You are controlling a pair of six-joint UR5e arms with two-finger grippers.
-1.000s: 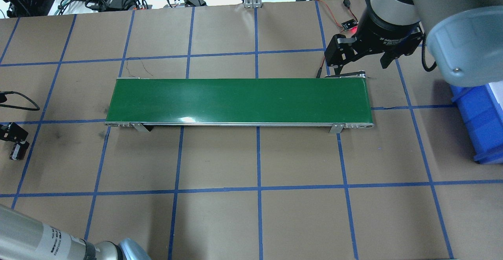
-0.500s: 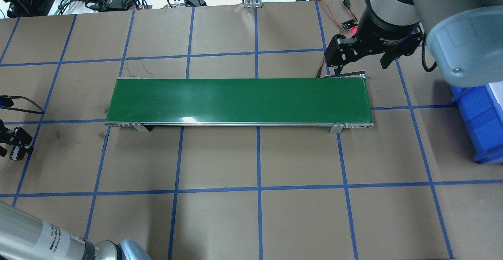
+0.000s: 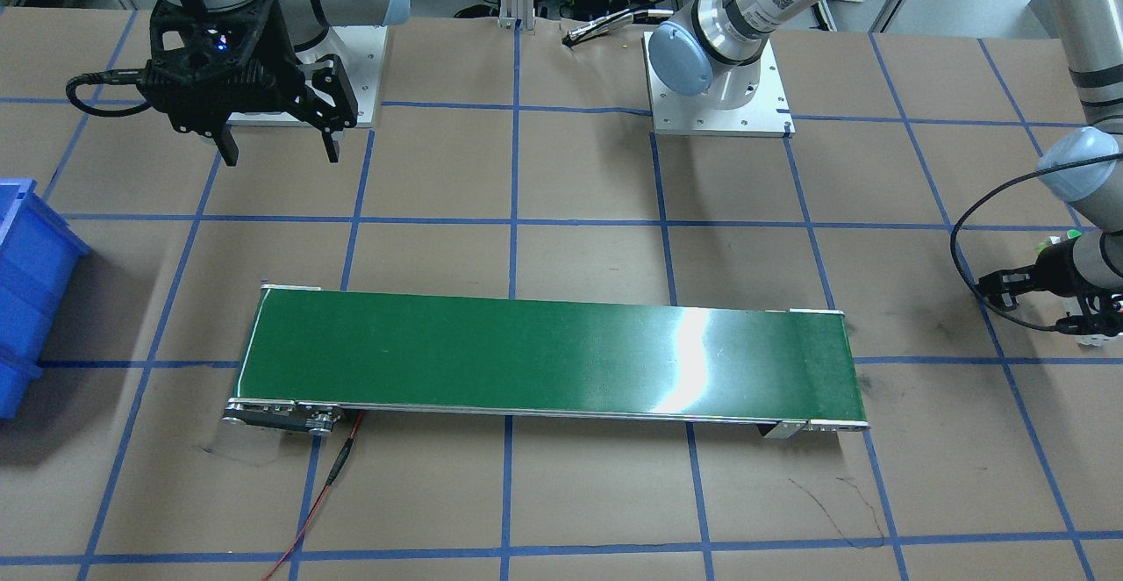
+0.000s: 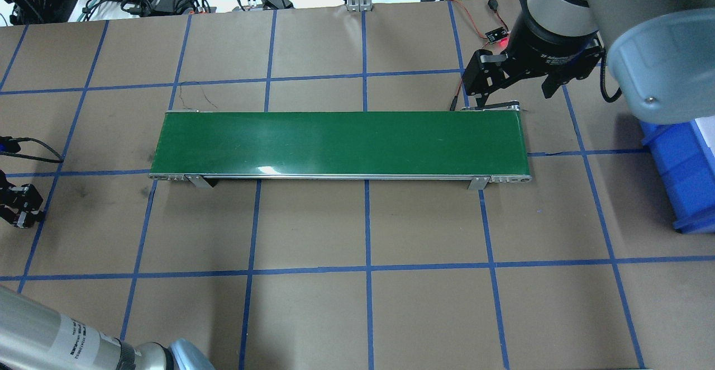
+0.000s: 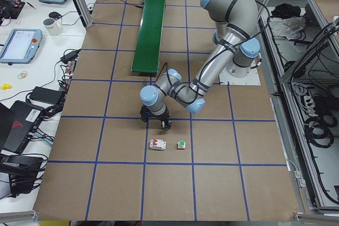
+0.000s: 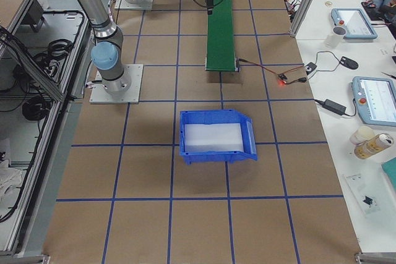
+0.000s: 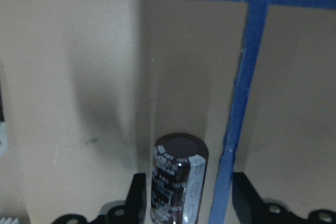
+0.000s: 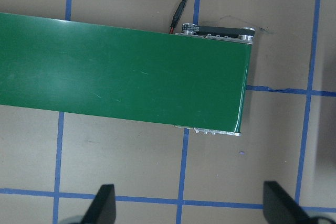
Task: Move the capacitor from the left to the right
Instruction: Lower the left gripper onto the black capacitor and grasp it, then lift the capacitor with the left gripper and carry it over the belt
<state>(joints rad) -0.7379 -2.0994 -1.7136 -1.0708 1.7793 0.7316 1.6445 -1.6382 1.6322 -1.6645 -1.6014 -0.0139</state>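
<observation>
The capacitor (image 7: 178, 177), a stubby dark cylinder with pale side markings, stands on the brown table paper between my left gripper's fingers in the left wrist view. My left gripper (image 7: 189, 205) (image 4: 18, 207) is open around it, with a gap on each side. It is low over the table, far to the left of the belt (image 3: 1092, 322) (image 5: 157, 123). My right gripper (image 4: 515, 95) (image 3: 276, 155) is open and empty above the far right end of the green conveyor belt (image 4: 341, 143); the right wrist view looks down between its fingers (image 8: 191, 208).
A blue bin (image 4: 681, 169) (image 6: 216, 135) stands past the belt's right end. A white breaker with a red mark (image 5: 157, 144) and a green-capped push button (image 5: 181, 145) lie just beyond my left gripper. A red wire and a small lit sensor (image 4: 494, 36) are behind the belt.
My left gripper has come down slightly and turned a little. The right arm and the belt have not moved.
</observation>
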